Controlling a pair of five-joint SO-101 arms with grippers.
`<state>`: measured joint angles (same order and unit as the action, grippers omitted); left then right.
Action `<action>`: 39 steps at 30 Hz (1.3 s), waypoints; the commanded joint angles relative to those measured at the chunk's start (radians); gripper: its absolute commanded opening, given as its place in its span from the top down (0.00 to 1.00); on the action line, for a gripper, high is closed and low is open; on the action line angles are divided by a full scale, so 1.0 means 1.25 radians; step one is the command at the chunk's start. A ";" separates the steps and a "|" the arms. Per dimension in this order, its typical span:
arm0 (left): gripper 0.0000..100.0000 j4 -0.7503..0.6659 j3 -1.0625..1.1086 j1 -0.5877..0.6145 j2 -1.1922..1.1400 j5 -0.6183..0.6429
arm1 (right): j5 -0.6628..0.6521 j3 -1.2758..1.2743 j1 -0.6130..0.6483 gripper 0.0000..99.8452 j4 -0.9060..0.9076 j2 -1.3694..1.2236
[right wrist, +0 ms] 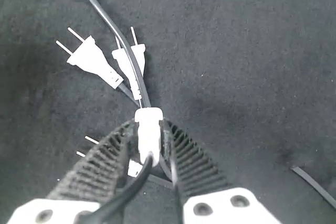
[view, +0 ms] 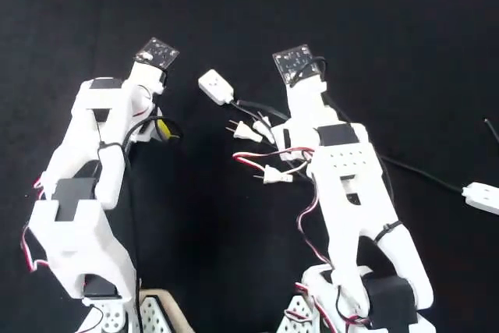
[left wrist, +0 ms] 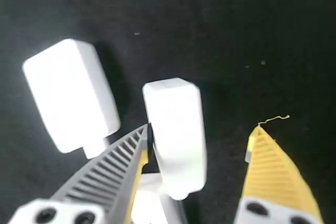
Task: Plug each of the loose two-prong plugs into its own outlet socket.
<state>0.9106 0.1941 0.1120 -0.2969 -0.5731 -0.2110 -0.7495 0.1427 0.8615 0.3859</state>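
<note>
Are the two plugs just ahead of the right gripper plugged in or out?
Out. Both plugs lie on the black cloth with bare prongs, apart from the socket.

No readable text, label, number or sign appears on anything.

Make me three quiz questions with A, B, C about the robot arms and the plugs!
1. Where do the loose plugs lie? A between the two arms; B in a box; C on the floor.
2. What colour is the table? A green; B black; C white.
3. What is the right gripper doing? A open and empty; B holding a spoon; C shut on a white cord piece.
Answers: 1 A, the high view shows them between the arms. 2 B, its cover is black all over. 3 C, the gripper squeezes the piece from both sides.
</note>
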 commanded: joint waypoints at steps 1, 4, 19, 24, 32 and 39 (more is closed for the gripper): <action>0.70 -0.009 -0.040 -0.001 0.002 0.007 | -0.005 0.046 -0.011 0.99 -0.005 -0.001; 0.70 -0.005 -0.040 -0.001 0.002 0.007 | -0.005 0.036 -0.011 0.99 -0.026 -0.002; 0.97 0.060 0.001 -0.047 0.096 0.052 | -0.005 0.024 -0.011 0.99 -0.044 -0.002; 0.97 0.099 0.073 -0.069 0.167 0.041 | -0.025 0.020 -0.011 0.99 -0.047 -0.002; 0.97 0.158 0.380 -0.190 0.439 -0.050 | -0.026 0.020 -0.011 0.99 -0.044 -0.002; 0.79 0.076 0.590 -0.212 0.640 -0.126 | -0.026 0.020 -0.011 0.99 -0.043 -0.002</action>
<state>1.0334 0.8892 -0.1366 0.4058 -0.7096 -0.2355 -0.7495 0.1427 0.8247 0.3859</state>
